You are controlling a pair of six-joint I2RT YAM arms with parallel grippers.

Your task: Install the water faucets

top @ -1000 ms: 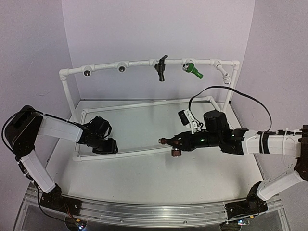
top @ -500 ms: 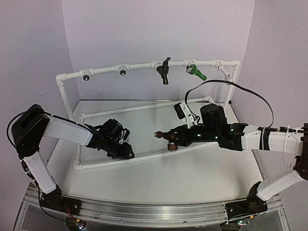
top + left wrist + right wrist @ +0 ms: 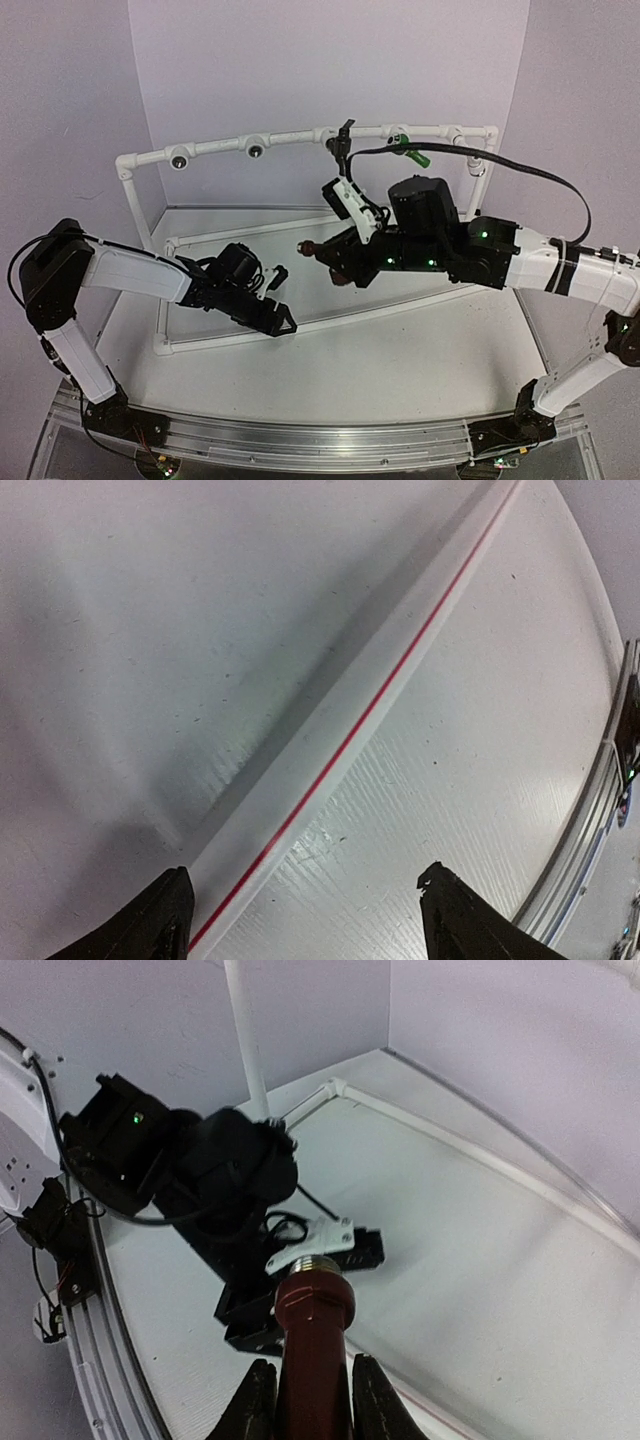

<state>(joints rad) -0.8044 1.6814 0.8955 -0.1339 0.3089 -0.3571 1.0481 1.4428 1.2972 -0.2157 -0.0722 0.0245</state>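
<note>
Above the tabletop (image 3: 400, 350), the reddish-brown faucet (image 3: 315, 1325) is held pinched in the right end effector (image 3: 312, 1400). The left end effector (image 3: 306, 872) is spread over a red-striped base pipe (image 3: 330, 760). The black faucet (image 3: 342, 142) and green faucet (image 3: 412, 154) are seated on the white pipe frame (image 3: 215, 147).

Bright, even, diffuse light from above. The white table (image 3: 400, 380) shows only soft shadows under both arms, and the top view's corners dim slightly. Ahead of the left gripper (image 3: 305, 885), a grey shadow band runs left of the red-striped pipe (image 3: 340, 750), with mild sheen to its right. Between the right gripper (image 3: 310, 1370) fingers the reddish-brown faucet (image 3: 315, 1310) is fairly sharp. The background beyond is perhaps slightly soft.
</note>
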